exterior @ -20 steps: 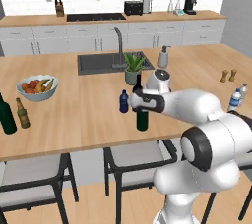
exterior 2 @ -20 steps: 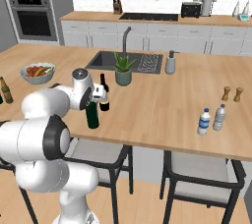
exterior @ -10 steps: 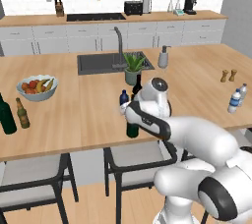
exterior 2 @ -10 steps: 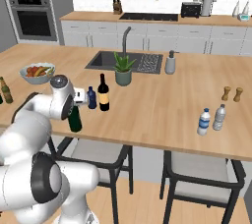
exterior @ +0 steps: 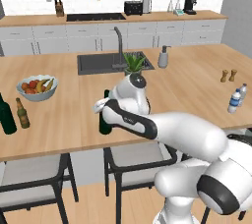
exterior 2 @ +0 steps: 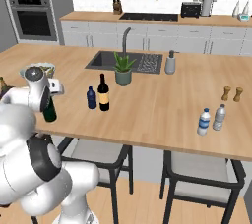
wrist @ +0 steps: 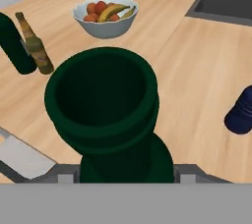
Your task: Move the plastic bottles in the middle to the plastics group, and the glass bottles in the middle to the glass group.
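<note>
Hand view looks straight down the open mouth of the green bottle [wrist: 106, 115], which my claw [wrist: 127, 171] has clamped at the neck; the fingertips themselves show on either side of it. Beyond the bottle's mouth sits the fruit bowl [wrist: 105, 15]. Off to one side of the claw stand the stout green bottle [wrist: 15, 45] and the amber bottle [wrist: 34, 43], just beside each other. On the opposite side the blue bottle [wrist: 241, 112] shows at the frame edge, resting on the worktop [wrist: 192, 66].

From the left base view, my claw [exterior: 102, 107] holds the green bottle [exterior: 104, 122] upright near the front edge of the worktop [exterior: 69, 120], with the glass pair, stout green [exterior: 7, 116] and amber [exterior: 22, 114], well apart from it to my left and the bowl [exterior: 36, 87] behind them. The two water bottles [exterior: 236, 98] stand far off to my right.

From the right base view, the green bottle [exterior 2: 49, 110] hangs under my claw [exterior 2: 51, 89]; the blue bottle [exterior 2: 91, 98] and the labelled wine bottle [exterior 2: 103, 93] stand together, near to my right, and the water bottles [exterior 2: 211, 119] farther right.
</note>
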Controlling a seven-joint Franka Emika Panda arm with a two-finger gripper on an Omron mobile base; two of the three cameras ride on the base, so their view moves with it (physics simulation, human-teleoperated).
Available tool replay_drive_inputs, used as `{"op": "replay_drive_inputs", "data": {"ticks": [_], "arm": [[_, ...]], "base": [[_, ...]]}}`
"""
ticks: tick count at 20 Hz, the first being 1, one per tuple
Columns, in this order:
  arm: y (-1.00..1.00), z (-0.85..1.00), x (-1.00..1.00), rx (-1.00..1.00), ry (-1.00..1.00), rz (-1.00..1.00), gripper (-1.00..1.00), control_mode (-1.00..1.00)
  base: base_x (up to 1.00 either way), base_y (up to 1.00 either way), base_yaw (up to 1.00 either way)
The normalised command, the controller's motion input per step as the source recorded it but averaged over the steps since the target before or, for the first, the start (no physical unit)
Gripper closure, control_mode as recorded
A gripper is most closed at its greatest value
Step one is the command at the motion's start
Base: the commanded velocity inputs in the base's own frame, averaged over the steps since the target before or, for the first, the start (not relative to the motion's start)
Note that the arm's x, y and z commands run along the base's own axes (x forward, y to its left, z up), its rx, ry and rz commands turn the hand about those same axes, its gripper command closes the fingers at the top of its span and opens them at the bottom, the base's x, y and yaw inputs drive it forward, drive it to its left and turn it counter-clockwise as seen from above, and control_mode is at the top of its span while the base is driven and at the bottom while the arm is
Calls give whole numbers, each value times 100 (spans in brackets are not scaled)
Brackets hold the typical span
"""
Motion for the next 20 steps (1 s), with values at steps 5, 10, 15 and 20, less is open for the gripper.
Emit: {"op": "replay_drive_inputs", "data": {"ticks": [5,10,15,20], "arm": [[99,7,11,0,0,13,100,-100],[84,0,18,0,-2,12,100,-100],[40,-7,4,0,-3,3,100,-100],[46,-9,21,0,-10,0,100,-100]], "base": [[0,0,0],[0,0,0],[0,0,0],[0,0,0]]}}
